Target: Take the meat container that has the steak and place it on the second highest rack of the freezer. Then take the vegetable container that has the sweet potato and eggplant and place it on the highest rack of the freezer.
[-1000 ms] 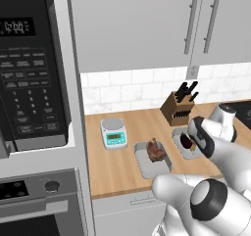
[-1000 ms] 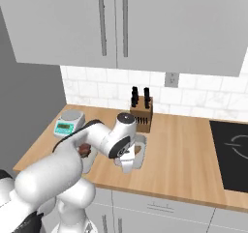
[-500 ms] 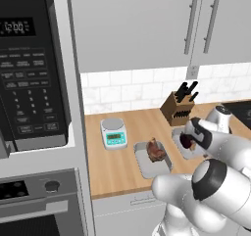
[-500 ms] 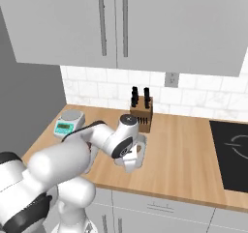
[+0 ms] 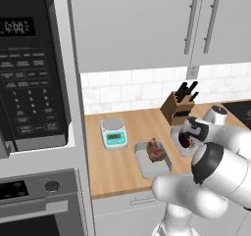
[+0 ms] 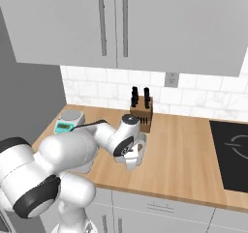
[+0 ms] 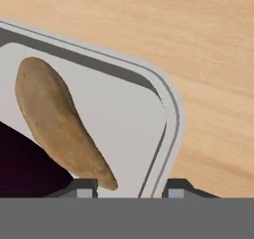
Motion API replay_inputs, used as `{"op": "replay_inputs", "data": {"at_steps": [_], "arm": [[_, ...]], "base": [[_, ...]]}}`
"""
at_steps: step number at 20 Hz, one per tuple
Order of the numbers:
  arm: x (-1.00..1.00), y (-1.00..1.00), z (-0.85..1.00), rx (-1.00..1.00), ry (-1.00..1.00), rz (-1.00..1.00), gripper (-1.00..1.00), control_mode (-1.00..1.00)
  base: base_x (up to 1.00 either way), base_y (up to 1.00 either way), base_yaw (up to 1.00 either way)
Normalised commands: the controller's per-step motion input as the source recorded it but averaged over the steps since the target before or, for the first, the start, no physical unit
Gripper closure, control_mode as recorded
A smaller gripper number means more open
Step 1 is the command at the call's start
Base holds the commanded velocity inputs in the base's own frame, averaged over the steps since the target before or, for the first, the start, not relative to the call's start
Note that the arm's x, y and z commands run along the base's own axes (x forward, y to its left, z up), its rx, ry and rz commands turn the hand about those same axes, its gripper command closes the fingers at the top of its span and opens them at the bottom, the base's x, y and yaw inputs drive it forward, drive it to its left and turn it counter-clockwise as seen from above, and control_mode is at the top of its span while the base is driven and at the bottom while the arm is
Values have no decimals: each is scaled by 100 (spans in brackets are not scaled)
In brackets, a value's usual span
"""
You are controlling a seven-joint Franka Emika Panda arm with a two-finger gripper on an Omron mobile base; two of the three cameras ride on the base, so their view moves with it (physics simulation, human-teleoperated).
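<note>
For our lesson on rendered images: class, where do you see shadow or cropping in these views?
Hand view: the sweet potato is sharp, the eggplant is cropped at the edge and nearly black. Left base view: flat, even light, the steak casts hardly any shadow in its tray.

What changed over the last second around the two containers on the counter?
The gripper has shifted sideways at the vegetable container and its fingers are closing astride its rim, beside the sweet potato and eggplant. The meat container with the steak, the scale and the knife block stayed put.
</note>
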Motion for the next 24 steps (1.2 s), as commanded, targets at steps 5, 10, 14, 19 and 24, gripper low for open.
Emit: {"op": "replay_inputs", "data": {"at_steps": [5,10,14,19,24], "arm": [[2,8,0,0,0,-2,100,-100],[-13,2,14,0,-3,3,100,-100],[-48,0,48,0,-6,1,100,-100],[-31,31,51,0,-8,-3,100,-100],[-41,59,68,5,-17,-13,100,-100]], "base": [[0,0,0],[0,0,0],[0,0,0],[0,0,0],[0,0,0]]}}
